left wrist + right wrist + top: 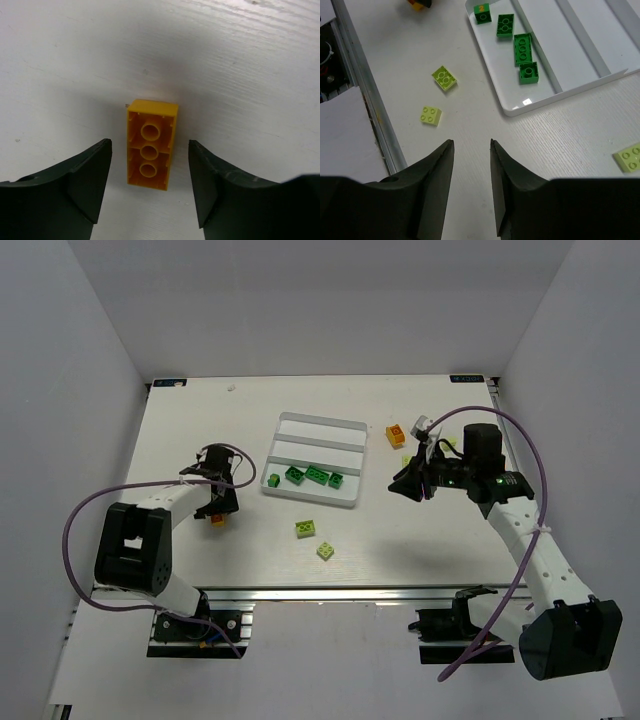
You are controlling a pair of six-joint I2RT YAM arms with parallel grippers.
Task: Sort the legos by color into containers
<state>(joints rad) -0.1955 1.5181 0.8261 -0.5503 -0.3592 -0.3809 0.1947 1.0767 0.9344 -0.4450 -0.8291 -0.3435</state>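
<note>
- Orange brick (150, 152) lies hollow side up on the worktop (200, 420), off the left near corner of the white tray (320, 423) and apart from it.
- Left tool (150, 167) straddles this brick. It is released, with one finger along each long side and neither touching. Judged: it is lined up across the narrow width so that closing gives a square pinch.
- Right tool (471, 145) hangs over bare worktop off the tray's right end. Its jaws are narrowly parted with nothing between them.
- Dark green bricks (308, 476), four of them, sit in a row in the tray's nearest compartment. The middle and far compartments show no brick.
- Pale yellow-green pair (444, 78) lies loose in front of the tray, between the two arms. A second orange brick (396, 433) lies beyond the tray's right end.
- Judged: green looks sorted, while orange and pale are not yet begun. The step in hand is the left arm's pick of the orange brick.
- Risk: a skewed closure could twist the brick rather than seat it.
</note>
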